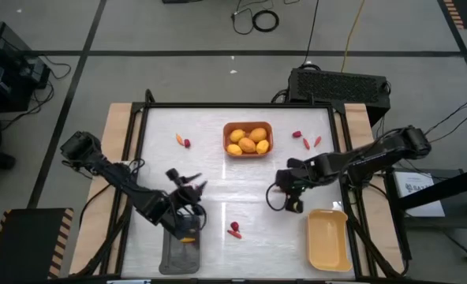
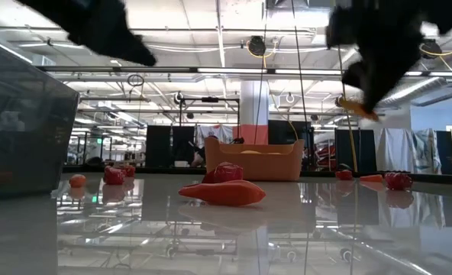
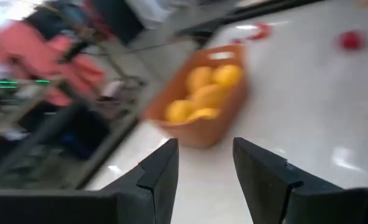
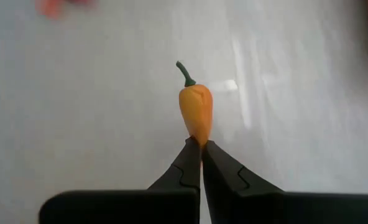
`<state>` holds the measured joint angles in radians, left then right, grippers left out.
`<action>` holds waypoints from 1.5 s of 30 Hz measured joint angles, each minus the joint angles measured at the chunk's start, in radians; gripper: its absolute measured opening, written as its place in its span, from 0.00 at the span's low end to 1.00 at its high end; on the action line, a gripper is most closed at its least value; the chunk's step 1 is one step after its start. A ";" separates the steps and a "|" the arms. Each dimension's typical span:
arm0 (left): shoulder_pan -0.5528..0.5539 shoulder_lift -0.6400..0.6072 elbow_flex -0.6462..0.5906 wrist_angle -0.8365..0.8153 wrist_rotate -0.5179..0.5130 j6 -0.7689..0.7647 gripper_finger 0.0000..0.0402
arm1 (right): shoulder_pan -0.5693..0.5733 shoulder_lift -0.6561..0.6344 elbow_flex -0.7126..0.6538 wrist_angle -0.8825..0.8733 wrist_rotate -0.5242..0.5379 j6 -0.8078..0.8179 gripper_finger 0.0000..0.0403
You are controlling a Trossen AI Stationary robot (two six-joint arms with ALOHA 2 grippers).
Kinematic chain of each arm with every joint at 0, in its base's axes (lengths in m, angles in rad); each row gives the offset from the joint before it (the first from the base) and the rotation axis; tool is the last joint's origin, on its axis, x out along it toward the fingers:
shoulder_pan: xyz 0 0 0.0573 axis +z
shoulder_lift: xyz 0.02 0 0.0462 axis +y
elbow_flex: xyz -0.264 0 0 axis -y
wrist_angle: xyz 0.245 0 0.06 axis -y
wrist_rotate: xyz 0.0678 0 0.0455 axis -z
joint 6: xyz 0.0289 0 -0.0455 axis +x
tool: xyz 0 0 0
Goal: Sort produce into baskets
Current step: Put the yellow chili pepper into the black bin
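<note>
One basket (image 1: 247, 151) with fruits (image 1: 248, 140) sits at the table's (image 1: 218, 197) far middle; another basket (image 1: 326, 240) lies near right, a third (image 1: 180, 252) near left, small pieces (image 1: 234, 229) between them.

Orange-brown basket (image 1: 248, 150) of yellow-orange fruits (image 1: 249, 140); pale yellow basket (image 1: 328, 240); dark grey basket (image 1: 179, 254); orange, green-stemmed pepper (image 4: 196, 110).

Bright overhead light glares off the table (image 2: 287, 229); left wrist view blurred.
</note>
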<state>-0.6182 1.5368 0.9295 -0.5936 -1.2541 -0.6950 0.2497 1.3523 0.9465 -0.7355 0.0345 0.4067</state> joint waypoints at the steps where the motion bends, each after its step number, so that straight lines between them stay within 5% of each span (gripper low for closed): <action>1: -0.007 0.000 0.000 -0.098 -0.044 -0.094 0.40 | 0.016 0.013 0.013 0.042 0.000 -0.001 0.00; 6: -0.014 -0.028 0.000 -0.577 -0.113 -0.603 0.38 | 0.080 0.132 0.098 0.261 0.024 -0.054 0.00; 9: -0.011 -0.070 0.000 -0.779 -0.117 -0.776 0.35 | 0.107 0.237 0.179 0.368 0.026 -0.114 0.00; 13: -0.012 -0.186 -0.022 -0.879 -0.118 -0.836 0.32 | 0.134 0.394 0.314 0.486 0.026 -0.218 0.00; 19: -0.026 -0.467 -0.165 -0.820 -0.041 -0.835 0.32 | 0.159 0.608 0.545 0.560 0.025 -0.356 0.00; 24: -0.059 -0.705 -0.288 -0.579 -0.015 -0.657 0.32 | 0.159 0.734 0.723 0.558 0.021 -0.414 0.00; 29: -0.063 -0.857 -0.384 -0.030 0.142 -0.097 0.32 | 0.158 0.817 0.860 0.560 0.020 -0.461 0.00; 34: -0.019 -0.876 -0.460 0.418 0.293 0.394 0.32 | 0.155 0.890 0.947 0.579 0.020 -0.466 0.00; 41: 0.101 -0.864 -0.553 0.541 0.481 0.442 0.32 | 0.142 0.960 0.993 0.587 0.023 -0.421 0.01; 45: 0.138 -0.863 -0.582 0.589 0.437 0.412 0.32 | 0.134 0.959 0.994 0.581 0.024 -0.409 0.05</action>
<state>-0.4803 0.6739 0.3477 -0.0048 -0.8175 -0.2831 0.3832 2.3112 1.9408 -0.1545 0.0588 -0.0027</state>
